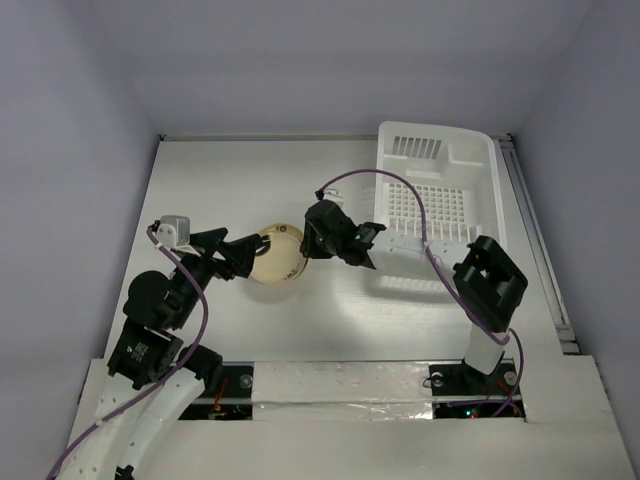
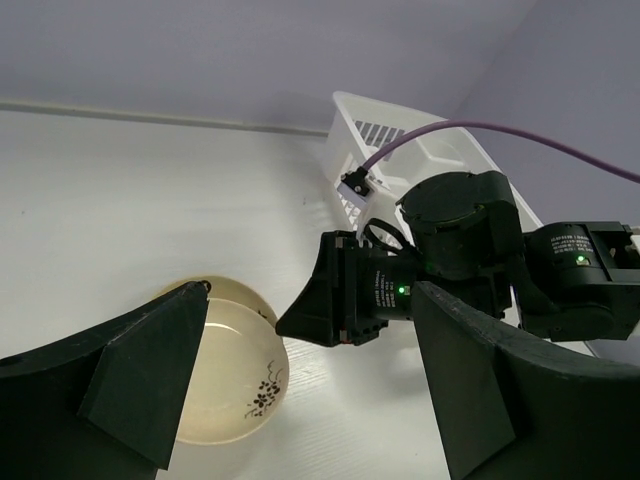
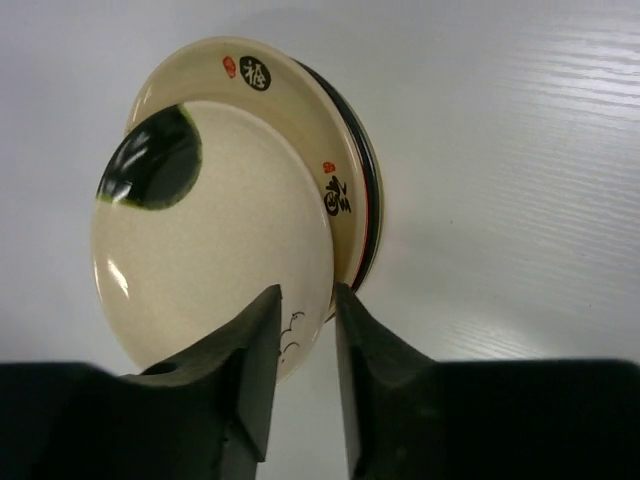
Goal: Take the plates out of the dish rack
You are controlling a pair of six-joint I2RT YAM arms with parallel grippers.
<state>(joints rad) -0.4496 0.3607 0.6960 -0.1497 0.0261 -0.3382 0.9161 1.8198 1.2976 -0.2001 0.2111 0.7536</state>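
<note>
overhead, i see both arms meeting left of centre on the white surface (image 1: 230, 180).

(a) the right arm extends from its base across to the plates. the right fingers (image 3: 345, 325) are pinched almost together on the near rim of the cream plate (image 3: 210, 230), with one finger on each face of the rim.

(b) the cream plate has a dark green patch near one edge and a small dark sprig mark close to the grip. it overlaps a second plate (image 3: 300, 110), which has a cream rim with black and red characters and a dark outer edge. i cannot tell whether the two plates touch. both are out on the surface, outside the rack.

(c) the left fingers (image 1: 240, 250) are spread wide and grip nothing. they point at the cream plate from its left side. in the left wrist view one tip sits at the plate's rim, and i cannot tell if it makes contact.

(d) the dish rack (image 1: 440, 150), white with slotted walls and a gridded floor, stands at the far right of the surface. the right wrist lies between it and the plates. a purple cable (image 1: 400, 185) arcs over the rack.
</note>
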